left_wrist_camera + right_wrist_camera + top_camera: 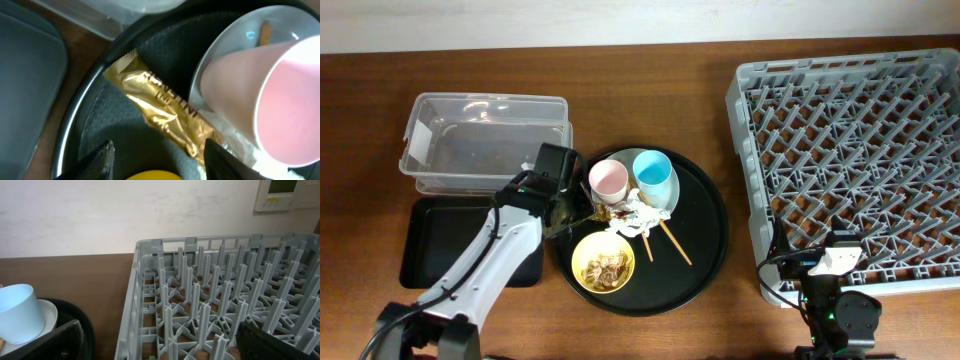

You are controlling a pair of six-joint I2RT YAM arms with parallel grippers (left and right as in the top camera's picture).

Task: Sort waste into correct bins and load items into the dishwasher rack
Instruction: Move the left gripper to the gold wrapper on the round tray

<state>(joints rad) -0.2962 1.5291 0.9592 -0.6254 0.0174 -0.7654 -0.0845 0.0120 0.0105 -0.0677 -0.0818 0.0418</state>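
My left gripper (567, 207) (159, 162) is open and empty, low over the left side of the round tray. The gold-brown wrapper (165, 107) (594, 213) lies just beyond its fingertips, its near end by the right finger. The pink cup (608, 180) (265, 105) and blue cup (653, 176) (17, 312) stand on the pale plate (667, 200) (235, 45). The white napkin (638, 216) lies in front of them. The yellow bowl (603, 263) (150, 175) holds tan food scraps. The chopsticks (671, 241) lie beside it. My right gripper (831, 266) (160, 350) is open and empty at the grey rack's (860, 150) (225, 295) front left corner.
The clear tub (485, 140) stands at the back left, with the black rectangular tray (430, 240) in front of it. All the dishes and waste sit on the large round black tray (705, 250) (75, 115) (87, 332) in the middle.
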